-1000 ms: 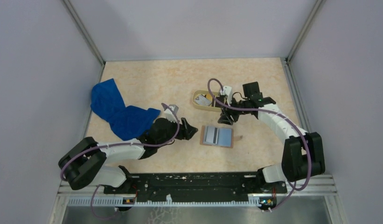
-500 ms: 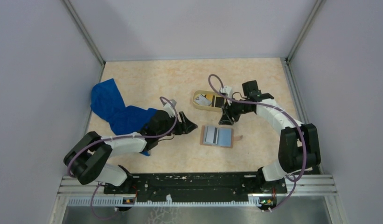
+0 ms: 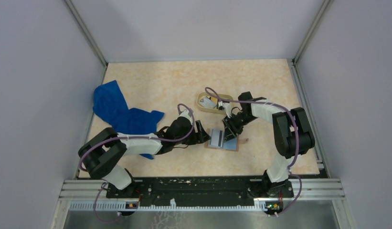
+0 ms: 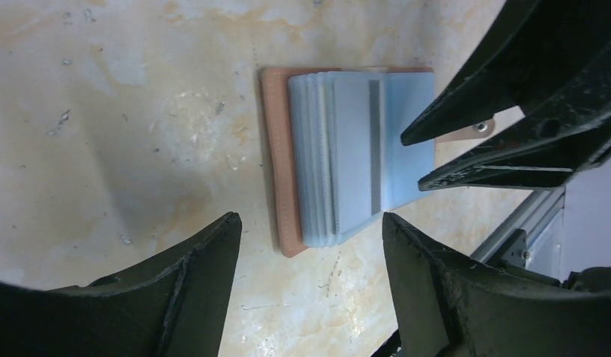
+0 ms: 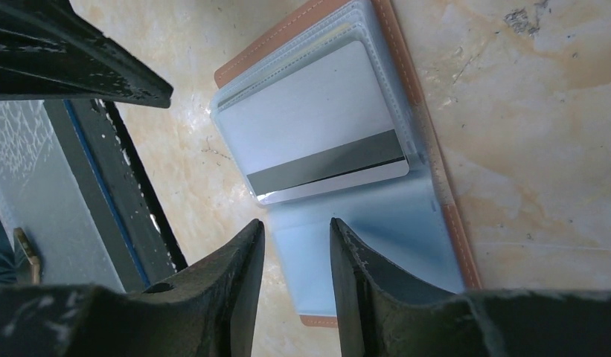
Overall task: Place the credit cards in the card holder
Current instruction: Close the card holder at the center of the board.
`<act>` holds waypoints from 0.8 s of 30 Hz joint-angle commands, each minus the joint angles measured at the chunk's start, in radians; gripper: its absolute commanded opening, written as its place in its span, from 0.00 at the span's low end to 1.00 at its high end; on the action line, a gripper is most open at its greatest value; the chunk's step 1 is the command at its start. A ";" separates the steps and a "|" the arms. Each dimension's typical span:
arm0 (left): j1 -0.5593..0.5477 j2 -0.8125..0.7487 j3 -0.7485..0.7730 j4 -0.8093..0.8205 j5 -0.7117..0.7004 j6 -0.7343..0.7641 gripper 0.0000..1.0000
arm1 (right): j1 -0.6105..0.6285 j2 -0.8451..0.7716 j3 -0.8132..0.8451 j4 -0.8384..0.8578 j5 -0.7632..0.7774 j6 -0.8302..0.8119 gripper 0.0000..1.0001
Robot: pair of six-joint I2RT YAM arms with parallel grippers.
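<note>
Farthest left in the top view, the blue cloth [image 3: 120, 114] lies crumpled, well apart from the work. Right of it, near the centre, the left gripper [image 3: 203, 133] sits low with its jaws spread wide and nothing between them, its tips just beside the left edge of the card holder [image 3: 217, 142]. That holder lies opened flat on the table between the two grippers, grey-blue pockets up. A light grey credit card [image 5: 309, 134] with a dark stripe rests on the pockets, its long axis running up and down the frame. How deep it sits in a sleeve I cannot tell. Over the holder's upper right part hangs the right gripper [image 3: 230, 130], jaws drawn narrow, nothing visible in the gap. It looks the nearer arm for nudging that card home, probably leftward across its short axis.
</note>
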 commanded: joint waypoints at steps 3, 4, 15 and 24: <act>-0.001 0.065 0.039 -0.034 -0.026 -0.039 0.76 | -0.018 0.016 0.023 0.027 -0.051 0.059 0.39; -0.001 0.081 0.041 -0.026 -0.016 -0.042 0.76 | -0.020 0.024 0.021 0.030 -0.059 0.064 0.39; -0.001 0.142 0.025 0.036 0.064 -0.069 0.74 | -0.022 0.072 0.028 0.099 -0.077 0.137 0.34; 0.000 0.137 0.013 0.042 0.066 -0.041 0.69 | -0.029 0.121 0.036 0.077 -0.030 0.117 0.30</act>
